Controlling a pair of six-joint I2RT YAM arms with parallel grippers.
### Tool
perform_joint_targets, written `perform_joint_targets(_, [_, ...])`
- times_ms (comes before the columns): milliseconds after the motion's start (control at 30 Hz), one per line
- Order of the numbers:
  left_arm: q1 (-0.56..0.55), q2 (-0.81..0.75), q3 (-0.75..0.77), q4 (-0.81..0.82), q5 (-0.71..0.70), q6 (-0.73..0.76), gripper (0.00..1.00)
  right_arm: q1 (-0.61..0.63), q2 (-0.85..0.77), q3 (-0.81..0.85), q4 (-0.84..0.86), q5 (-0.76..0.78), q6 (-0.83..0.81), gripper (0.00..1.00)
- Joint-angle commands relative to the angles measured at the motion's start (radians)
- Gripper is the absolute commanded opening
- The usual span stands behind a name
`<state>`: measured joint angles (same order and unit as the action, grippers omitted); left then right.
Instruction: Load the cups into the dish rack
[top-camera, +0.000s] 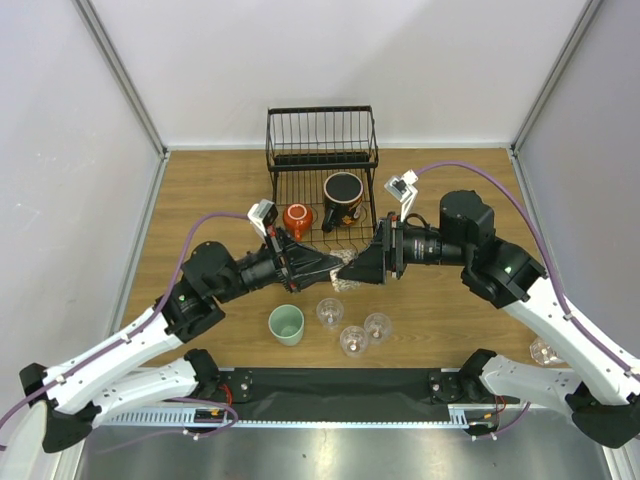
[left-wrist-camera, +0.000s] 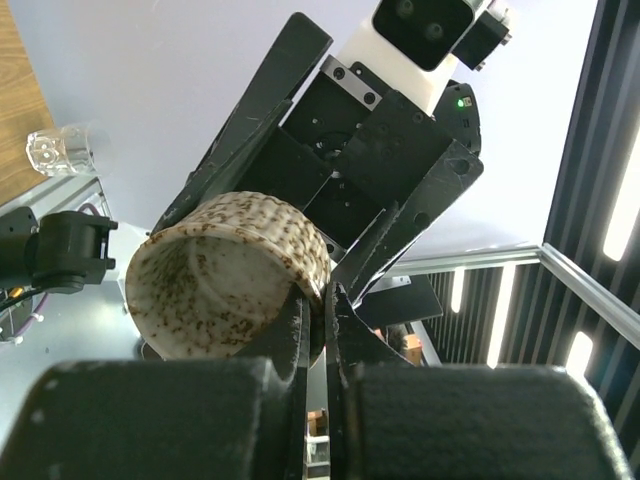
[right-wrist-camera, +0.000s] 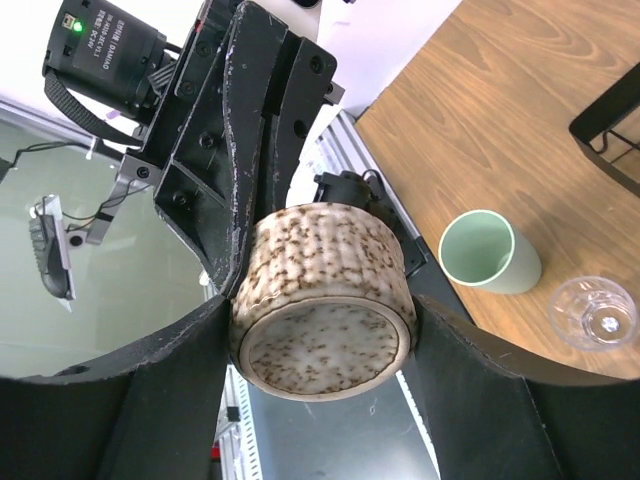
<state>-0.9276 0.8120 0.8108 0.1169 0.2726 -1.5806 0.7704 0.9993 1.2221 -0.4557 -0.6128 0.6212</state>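
A brown-speckled cream cup (right-wrist-camera: 320, 300) hangs in the air between both arms, in front of the dish rack (top-camera: 320, 150). My left gripper (left-wrist-camera: 322, 300) is shut on its rim (left-wrist-camera: 225, 275), one finger inside and one outside. From the opposite side my right gripper (right-wrist-camera: 325, 325) has a finger against each side of the cup's body. An orange mug (top-camera: 297, 219) and a black mug (top-camera: 343, 197) sit in the rack. On the table stand a mint-green cup (top-camera: 286, 324) and three clear tumblers (top-camera: 353, 340).
Another clear glass (top-camera: 545, 350) stands at the right, near the right arm's base. The rack's raised wire basket (top-camera: 322, 130) is at the far end against the back wall. White walls close off the table on three sides.
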Motion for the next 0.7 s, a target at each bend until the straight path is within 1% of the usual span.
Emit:
perform_joint_targets(0, [-0.007, -0.011, 0.013, 0.023, 0.013, -0.012, 0.00, 0.001, 0.004, -0.003, 0.097, -0.060, 0.034, 0.44])
perform_joint_targets(33, [-0.007, -0.013, 0.014, 0.021, 0.013, -0.010, 0.00, 0.003, 0.007, -0.004, 0.100, -0.068, 0.037, 0.41])
perform_joint_targets(100, [-0.007, -0.017, 0.016, 0.018, 0.010, -0.007, 0.00, 0.007, 0.004, -0.012, 0.120, -0.087, 0.038, 0.42])
perform_joint_targets(133, [-0.005, -0.017, 0.016, 0.012, 0.008, -0.004, 0.00, 0.009, 0.002, -0.013, 0.123, -0.087, 0.040, 0.38])
perform_joint_targets(167, [-0.005, -0.022, 0.016, 0.007, 0.007, -0.001, 0.00, 0.009, 0.002, -0.013, 0.117, -0.075, 0.038, 0.31])
perform_joint_targets(200, [-0.005, -0.025, 0.016, 0.004, 0.005, 0.004, 0.00, 0.009, 0.004, -0.013, 0.111, -0.065, 0.038, 0.21])
perform_joint_targets(233, [-0.005, -0.028, 0.016, -0.011, 0.011, 0.017, 0.08, 0.007, 0.015, -0.010, 0.103, -0.056, 0.037, 0.02])
perform_joint_targets(267, [-0.005, -0.033, 0.018, -0.026, 0.010, 0.025, 0.15, 0.007, 0.018, -0.007, 0.092, -0.054, 0.034, 0.00])
perform_joint_targets(300, [-0.005, -0.046, 0.021, -0.045, 0.007, 0.034, 0.23, 0.007, 0.024, -0.006, 0.089, -0.050, 0.031, 0.00])
perform_joint_targets(333, [-0.002, -0.057, 0.025, -0.074, 0.002, 0.066, 0.39, 0.009, 0.028, -0.006, 0.083, -0.044, 0.031, 0.00])
perform_joint_targets(400, [0.015, -0.080, 0.066, -0.250, -0.009, 0.114, 0.52, 0.009, 0.036, -0.003, 0.068, -0.024, 0.017, 0.00])
perform_joint_targets(433, [0.056, -0.105, 0.088, -0.326, -0.009, 0.166, 0.63, 0.009, 0.038, 0.002, 0.052, -0.013, 0.005, 0.00])
perform_joint_targets(467, [0.084, -0.117, 0.140, -0.523, -0.018, 0.194, 0.68, 0.006, 0.054, 0.008, 0.011, 0.017, -0.020, 0.00])
perform_joint_targets(500, [0.114, -0.129, 0.172, -0.625, -0.033, 0.221, 0.74, 0.003, 0.065, 0.028, -0.018, 0.040, -0.034, 0.00])
perform_joint_targets(533, [0.168, -0.151, 0.204, -0.720, -0.051, 0.278, 0.80, -0.005, 0.076, 0.037, -0.049, 0.101, -0.041, 0.00])
perform_joint_targets(567, [0.191, -0.155, 0.267, -0.829, -0.118, 0.300, 0.80, -0.014, 0.116, 0.051, -0.107, 0.137, -0.044, 0.00])
perform_joint_targets(600, [0.208, -0.158, 0.298, -1.000, -0.153, 0.320, 0.81, -0.019, 0.137, 0.065, -0.135, 0.175, -0.040, 0.00])
perform_joint_targets(633, [0.220, -0.155, 0.326, -1.079, -0.195, 0.350, 0.81, -0.020, 0.163, 0.091, -0.156, 0.218, -0.034, 0.00])
perform_joint_targets(667, [0.222, -0.154, 0.364, -1.132, -0.228, 0.363, 0.81, -0.014, 0.185, 0.102, -0.190, 0.320, -0.028, 0.00])
